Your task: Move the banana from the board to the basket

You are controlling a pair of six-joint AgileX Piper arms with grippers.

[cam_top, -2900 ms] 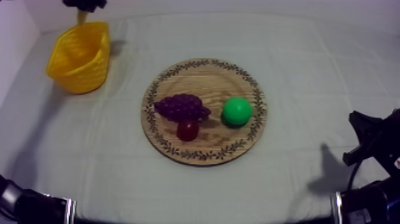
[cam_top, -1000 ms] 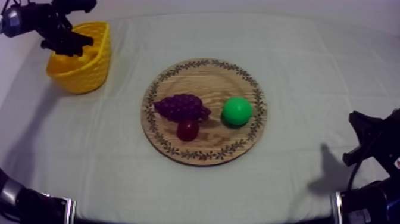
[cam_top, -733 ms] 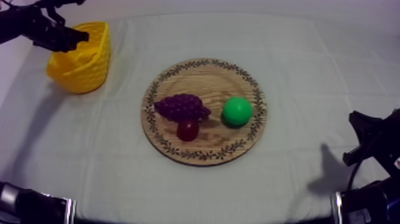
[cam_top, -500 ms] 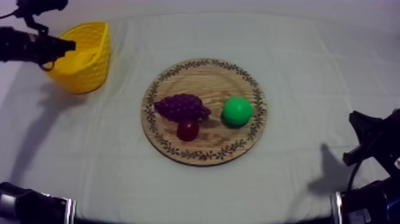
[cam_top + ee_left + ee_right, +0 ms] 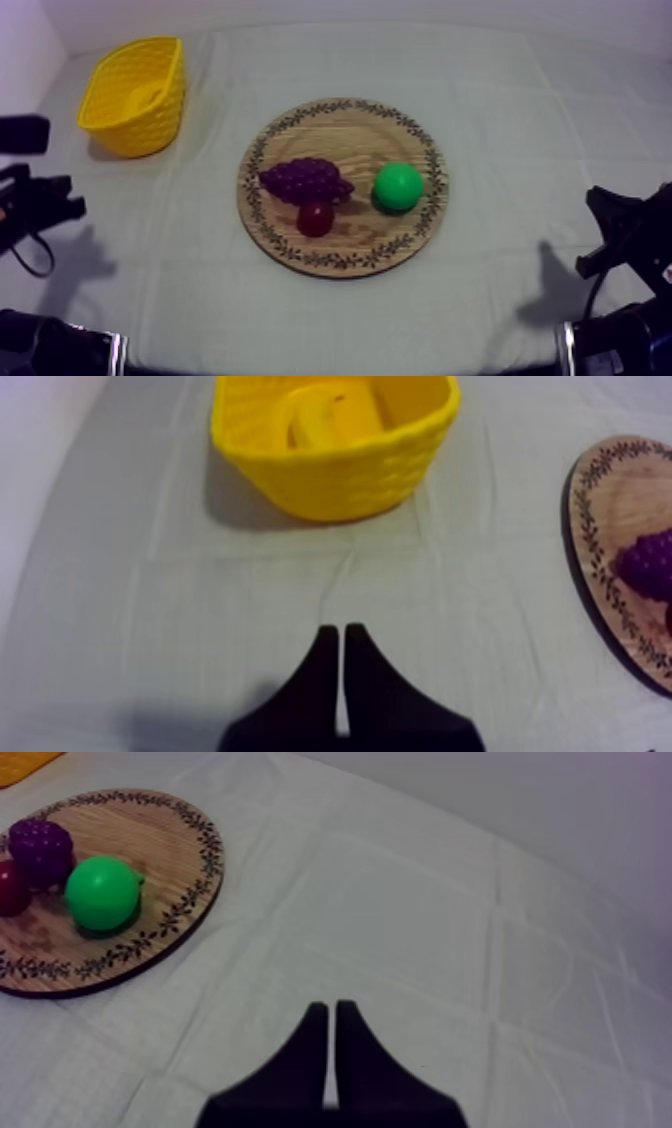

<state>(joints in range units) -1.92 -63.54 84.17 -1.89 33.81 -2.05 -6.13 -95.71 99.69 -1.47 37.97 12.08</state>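
While the banana (image 5: 330,416) lies inside the yellow basket (image 5: 135,125), far left, the left gripper (image 5: 334,634) and right gripper (image 5: 325,1010) are each closed to a narrow wedge, holding nothing. Grapes (image 5: 305,180) and small red fruit (image 5: 316,217) sit on the wooden board (image 5: 345,130). Creased grey-white cloth (image 5: 520,110).

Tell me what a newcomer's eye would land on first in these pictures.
The bright yellow basket in the far left corner, with the banana lying inside it. Then the round wooden board in the middle, carrying a purple bunch of grapes, a small red fruit close by it and a vivid green fruit apart from both.
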